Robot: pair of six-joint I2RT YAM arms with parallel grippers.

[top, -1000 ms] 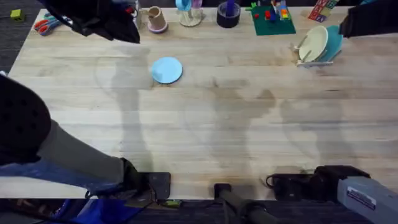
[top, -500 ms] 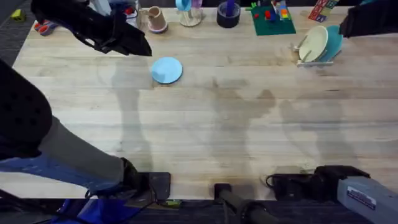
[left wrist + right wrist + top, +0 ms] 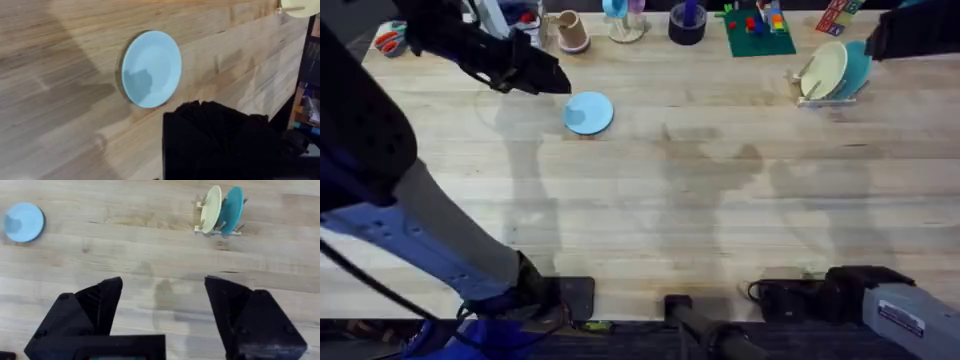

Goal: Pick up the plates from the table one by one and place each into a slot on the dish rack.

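A pale blue plate (image 3: 588, 112) lies flat on the table (image 3: 680, 200) at the far left, and it is also in the left wrist view (image 3: 151, 68) and the right wrist view (image 3: 23, 222). My left gripper (image 3: 548, 76) hovers just left of it, a little farther back, not touching it. The dish rack (image 3: 828, 94) stands at the far right with a cream plate (image 3: 824, 68) and a teal plate (image 3: 858, 66) upright in its slots. My right gripper (image 3: 164, 283) is open and holds nothing, high over the table, near the rack (image 3: 217, 229).
Along the far edge stand a pink cup (image 3: 571, 31), a dark tape roll (image 3: 687, 24), a green baseplate with blocks (image 3: 758, 30) and scissors (image 3: 390, 40). In the overhead view, my right gripper shows beyond the rack. Bare wood lies between the plate and the rack.
My left arm has swung right and nearer, bringing its gripper to just beside the blue plate. The plate, the rack and the right arm have not moved.
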